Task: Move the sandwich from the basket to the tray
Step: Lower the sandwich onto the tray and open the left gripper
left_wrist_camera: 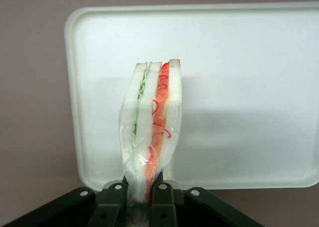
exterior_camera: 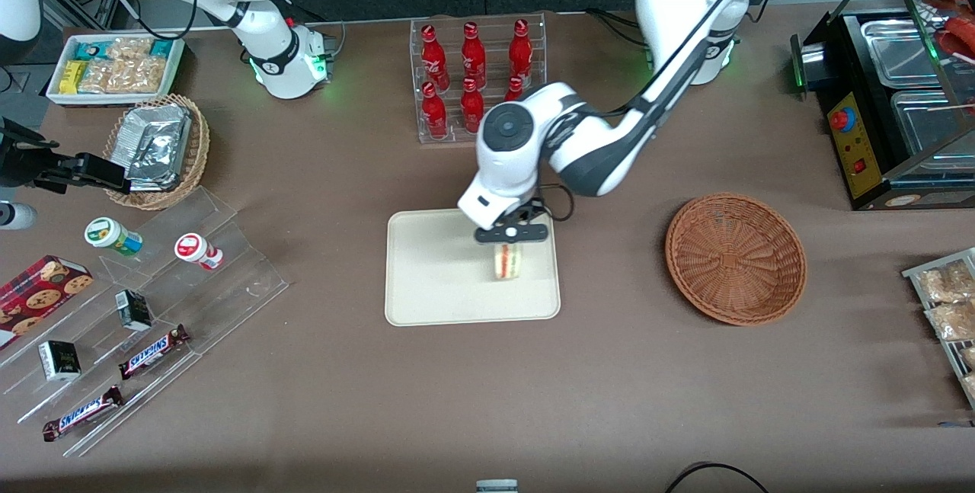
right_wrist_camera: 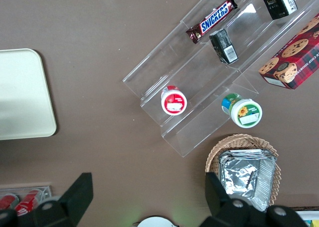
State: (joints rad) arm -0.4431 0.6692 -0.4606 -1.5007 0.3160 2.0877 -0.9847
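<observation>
Pincer (left_wrist_camera: 141,189) clamping wrapped triangular white-bread sandwich (left_wrist_camera: 152,122), hovering over flat cream rectangular tray (exterior_camera: 434,280); round reddish-brown wicker basket (exterior_camera: 736,257) sitting empty. Placing step underway; likely needing lowering, then opening.

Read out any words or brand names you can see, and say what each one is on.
"SNICKERS": on the chocolate bar on the clear stepped stand.
Cookie box, black cartons, red bottles: print unreadable.
The tool, shut on the sandwich above the tray, shows no text.
</observation>
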